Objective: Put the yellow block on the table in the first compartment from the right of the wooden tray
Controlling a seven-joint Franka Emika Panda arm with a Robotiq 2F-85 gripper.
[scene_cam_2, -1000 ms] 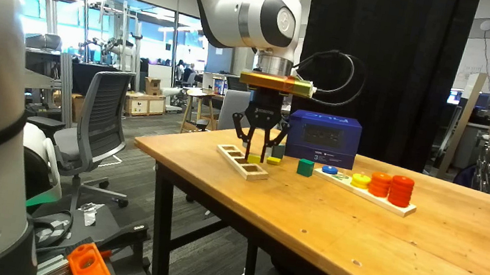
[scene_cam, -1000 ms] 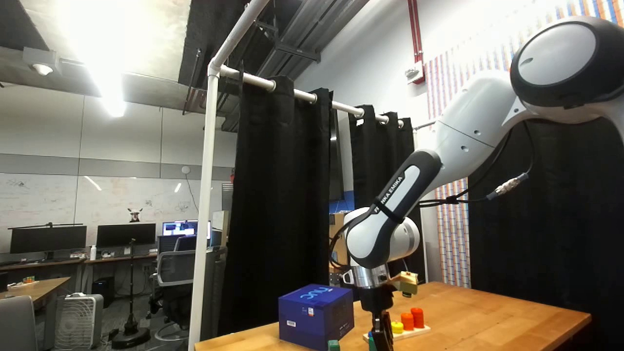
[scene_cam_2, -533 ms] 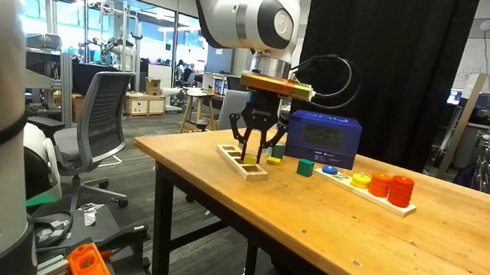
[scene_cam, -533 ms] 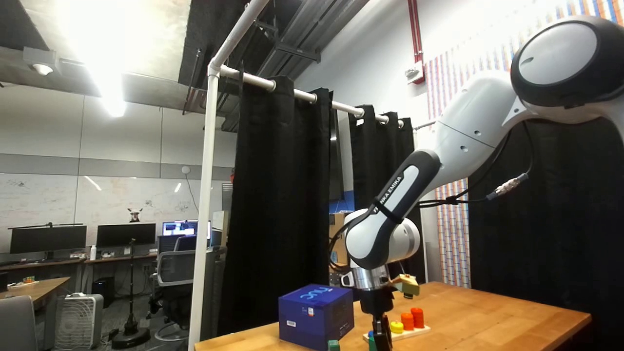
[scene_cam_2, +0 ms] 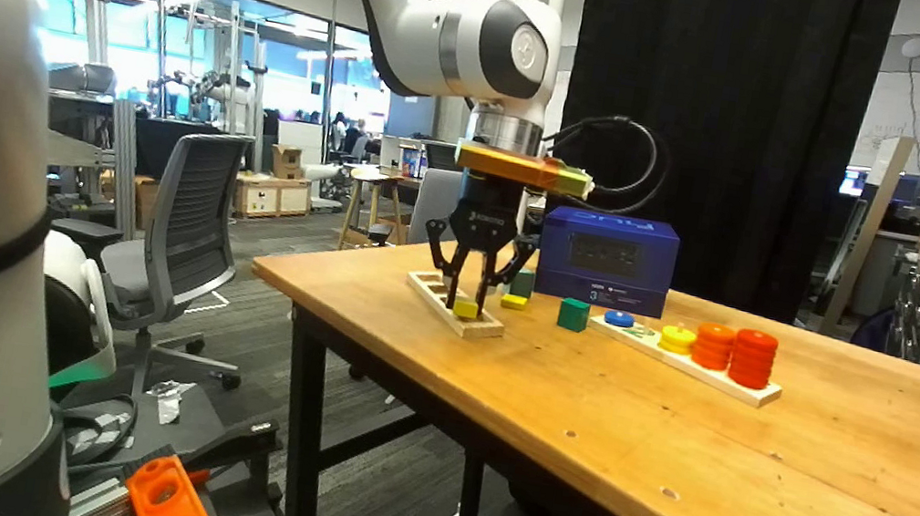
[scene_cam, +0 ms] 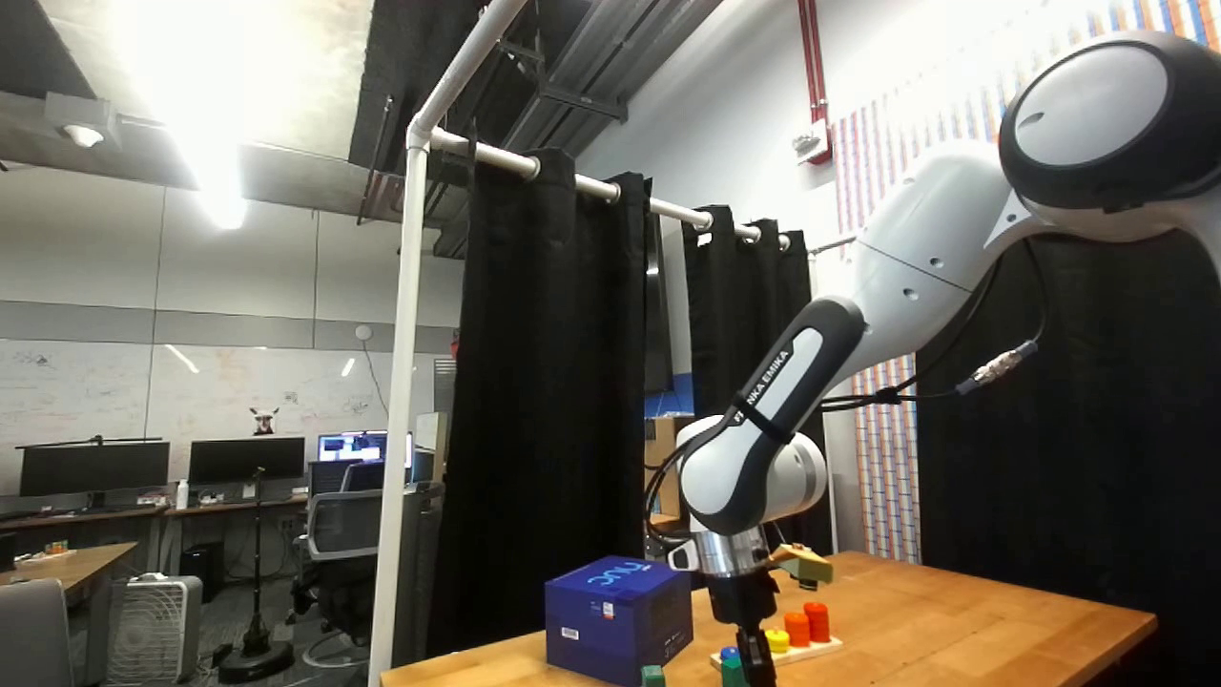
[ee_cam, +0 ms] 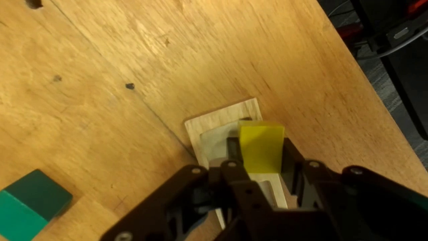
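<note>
The yellow block [scene_cam_2: 465, 309] is held between the fingers of my gripper [scene_cam_2: 465, 303]. In the wrist view the yellow block [ee_cam: 262, 150] fills the space between both fingertips. It hangs over the wooden tray [scene_cam_2: 478, 331], close above the end compartment nearest that camera. In the wrist view the block covers the right part of this compartment and the right rim of the tray [ee_cam: 222, 116]. The tray lies on the table [scene_cam_2: 623, 450]. In an exterior view the gripper [scene_cam: 759, 673] reaches the bottom edge of the picture, where the block and tray are out of view.
A second small yellow block [scene_cam_2: 514, 302] lies beside the tray. A green block [scene_cam_2: 573, 315] and a darker green block [scene_cam_2: 522, 283] stand nearby. A blue box [scene_cam_2: 606, 261] stands behind. A ring board [scene_cam_2: 757, 395] with coloured rings lies right of them. The table edge runs near the tray.
My gripper has moved with the held yellow block along the tray toward its near end compartment and slightly down. The wrist has tilted a little. The tray has not moved.
</note>
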